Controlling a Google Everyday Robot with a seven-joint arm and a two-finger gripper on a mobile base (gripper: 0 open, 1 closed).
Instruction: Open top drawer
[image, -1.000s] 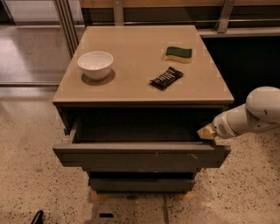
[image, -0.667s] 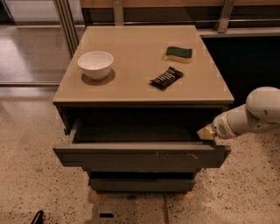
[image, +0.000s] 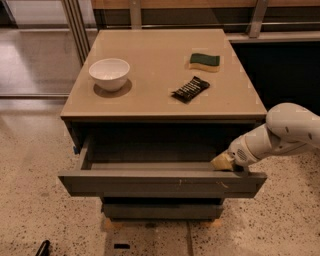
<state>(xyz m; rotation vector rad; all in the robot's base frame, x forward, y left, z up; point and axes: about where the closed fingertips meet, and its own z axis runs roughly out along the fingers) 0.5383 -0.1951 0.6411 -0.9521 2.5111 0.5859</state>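
**Supervisor:** What has moved since the earlier view?

**Inspector:** The top drawer (image: 160, 184) sits a shade further out than a second ago. The claw (image: 223, 161) has come forward with it. The shift is small. Nothing else has moved.

**Supervisor:** Where is the drawer now?

**Inspector:** It is well out from under the tabletop (image: 155, 95). Its dark interior is exposed along the full width, and its front overhangs the narrower drawer (image: 162, 210) below.

**Supervisor:** And the claw?

**Inspector:** It is at the right end of the drawer, just behind the top edge of the front panel and touching or very nearly touching it. It is shut, but I cannot tell whether it actually has hold of the panel.

**Supervisor:** What does that mean for the task?

**Inspector:** In my judgement the opening is largely done. What remains is a little more travel at most, then release.

**Supervisor:** Any disturbance above?

**Inspector:** None noted. The white bowl (image: 109, 73) lies well apart from the green sponge (image: 204, 61) and dark wrapped bar (image: 190, 89) on the tabletop.
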